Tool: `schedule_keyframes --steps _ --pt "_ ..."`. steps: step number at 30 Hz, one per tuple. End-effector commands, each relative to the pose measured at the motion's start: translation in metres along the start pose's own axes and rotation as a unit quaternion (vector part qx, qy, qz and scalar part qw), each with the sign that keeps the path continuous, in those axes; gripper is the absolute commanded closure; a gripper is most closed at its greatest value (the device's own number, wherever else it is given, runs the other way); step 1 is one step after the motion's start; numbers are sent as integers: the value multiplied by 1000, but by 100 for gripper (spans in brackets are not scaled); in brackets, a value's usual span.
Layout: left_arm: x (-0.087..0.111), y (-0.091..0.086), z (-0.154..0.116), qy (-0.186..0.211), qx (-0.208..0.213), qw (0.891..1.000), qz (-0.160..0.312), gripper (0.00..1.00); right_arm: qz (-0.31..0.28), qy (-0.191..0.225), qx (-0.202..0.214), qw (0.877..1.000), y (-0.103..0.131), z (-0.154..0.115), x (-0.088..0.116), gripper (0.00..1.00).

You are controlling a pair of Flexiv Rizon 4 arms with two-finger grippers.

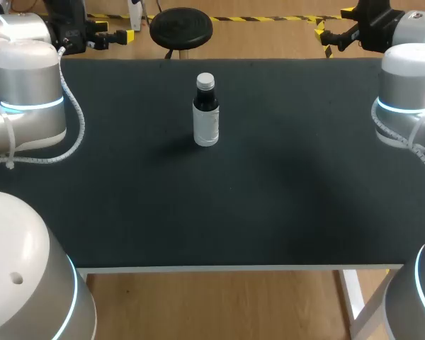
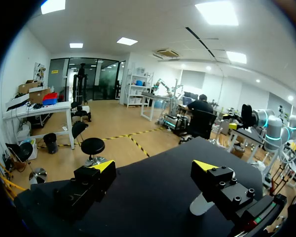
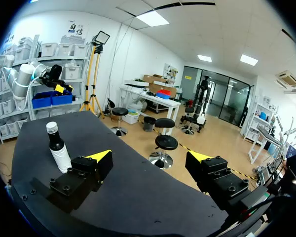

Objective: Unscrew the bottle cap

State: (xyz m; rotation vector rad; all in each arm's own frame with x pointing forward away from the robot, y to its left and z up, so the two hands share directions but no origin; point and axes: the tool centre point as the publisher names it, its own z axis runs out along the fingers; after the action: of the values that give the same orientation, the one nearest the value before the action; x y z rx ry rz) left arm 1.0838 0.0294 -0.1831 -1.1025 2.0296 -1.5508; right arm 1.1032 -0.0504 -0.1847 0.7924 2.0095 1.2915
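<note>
Left gripper (image 2: pixel 153 168): fingers spread wide, nothing between them, over the black table (image 2: pixel 153 197). Right gripper (image 3: pixel 149 158): also spread, holding nothing. Bottle (image 1: pixel 206 113) stands upright near the table's middle, towards the far edge, well apart from both arms. Dark body, white label, pale cap (image 1: pixel 206 81) seated on the neck. Right wrist view: bottle beside one finger, outside the gap

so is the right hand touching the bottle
Apart. In the head view the bottle stands alone mid-table, while the right hand is open at the far right corner, with bare table between them.
</note>
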Motion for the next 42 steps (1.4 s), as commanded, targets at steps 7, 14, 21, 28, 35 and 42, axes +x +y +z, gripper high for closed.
schedule_keyframes --steps 7,14,21,28,35,42 --pt "0 0 0 0 0 1000 0 0 0 1 0 1000 0 0 -1 0" --pt "0 0 0 0 0 1000 0 0 0 1 0 1000 0 0 -1 0" --pt "10 -3 5 53 6 997 48 0 0 1 0 1000 0 0 -1 0" --pt "40 0 28 175 -27 976 131 0 0 1 0 1000 0 0 -1 0" --pt "59 3 38 241 -33 954 172 0 0 1 0 1000 0 0 -1 0" --pt "59 3 38 241 -33 954 172 0 0 1 0 1000 0 0 -1 0"
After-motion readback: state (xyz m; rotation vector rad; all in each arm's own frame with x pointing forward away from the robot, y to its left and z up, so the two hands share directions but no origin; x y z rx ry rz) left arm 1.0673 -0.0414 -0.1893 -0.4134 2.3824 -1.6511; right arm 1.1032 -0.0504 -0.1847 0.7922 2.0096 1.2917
